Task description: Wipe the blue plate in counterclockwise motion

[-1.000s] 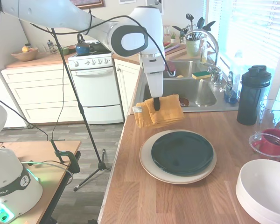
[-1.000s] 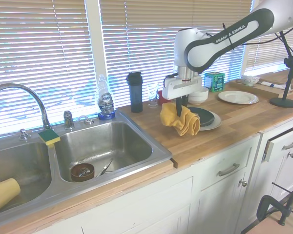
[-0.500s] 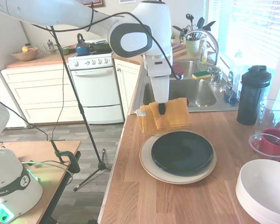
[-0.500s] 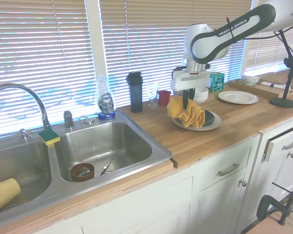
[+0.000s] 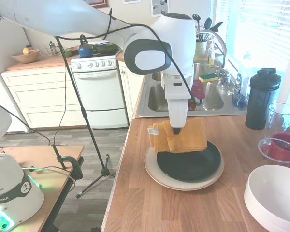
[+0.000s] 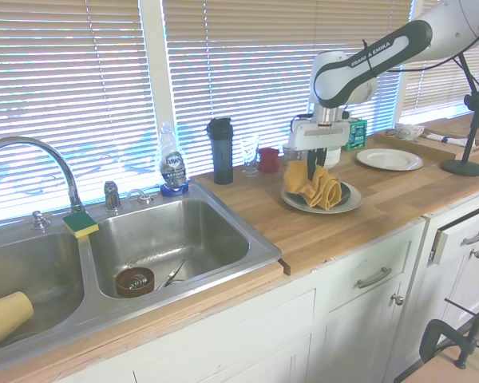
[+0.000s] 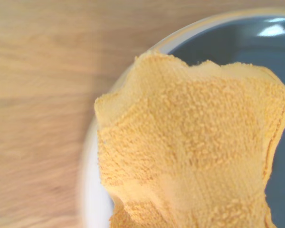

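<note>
Resting on the cream plate [image 5: 154, 175] near the table's [image 5: 150, 208] front edge: the blue plate [image 5: 193, 166], stacked so the wipe stays contained. Hanging over its far rim, apparently brushing the glaze: a folded yellow cloth [image 5: 181, 136], draped low for contact. Pinching the cloth's top fold, nearly closed: the fingers [image 5: 176, 129]. Beyond, idle: the sink [image 5: 203, 96].

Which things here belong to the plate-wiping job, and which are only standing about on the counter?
Belonging to the job:
gripper, shut on the yellow cloth
yellow cloth
blue plate

Only standing about:
cream plate under the blue one
black shaker bottle
white bowls
red cup
dish soap bottle
green sponge
</note>
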`<state>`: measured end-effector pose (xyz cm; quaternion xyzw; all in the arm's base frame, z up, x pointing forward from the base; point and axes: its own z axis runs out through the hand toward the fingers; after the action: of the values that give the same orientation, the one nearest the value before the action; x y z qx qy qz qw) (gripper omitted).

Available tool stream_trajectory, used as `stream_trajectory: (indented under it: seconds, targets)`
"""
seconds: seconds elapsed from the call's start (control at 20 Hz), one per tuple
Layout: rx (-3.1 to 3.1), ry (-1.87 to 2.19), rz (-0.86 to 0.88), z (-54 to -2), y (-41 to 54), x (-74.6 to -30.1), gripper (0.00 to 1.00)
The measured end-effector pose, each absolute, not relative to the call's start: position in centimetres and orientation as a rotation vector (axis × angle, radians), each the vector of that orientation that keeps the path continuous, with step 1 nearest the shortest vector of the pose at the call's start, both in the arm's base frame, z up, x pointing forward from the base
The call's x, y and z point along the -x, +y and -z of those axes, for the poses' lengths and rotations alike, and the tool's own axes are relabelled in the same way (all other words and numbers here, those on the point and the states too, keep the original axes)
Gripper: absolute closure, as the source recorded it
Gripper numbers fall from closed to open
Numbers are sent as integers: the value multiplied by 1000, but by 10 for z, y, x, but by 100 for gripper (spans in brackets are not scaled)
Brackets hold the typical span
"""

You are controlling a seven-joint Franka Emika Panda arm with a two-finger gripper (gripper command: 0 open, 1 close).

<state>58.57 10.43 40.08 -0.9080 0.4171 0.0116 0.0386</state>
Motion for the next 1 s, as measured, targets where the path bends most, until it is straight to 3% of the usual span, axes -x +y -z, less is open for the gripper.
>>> stream_trajectory:
  seconds: [0.45,1.0]
  targets:
    - [2738,1335,-81,-386,55,-598,100]
    - [2774,1301,-144,-362,82,-629,100]
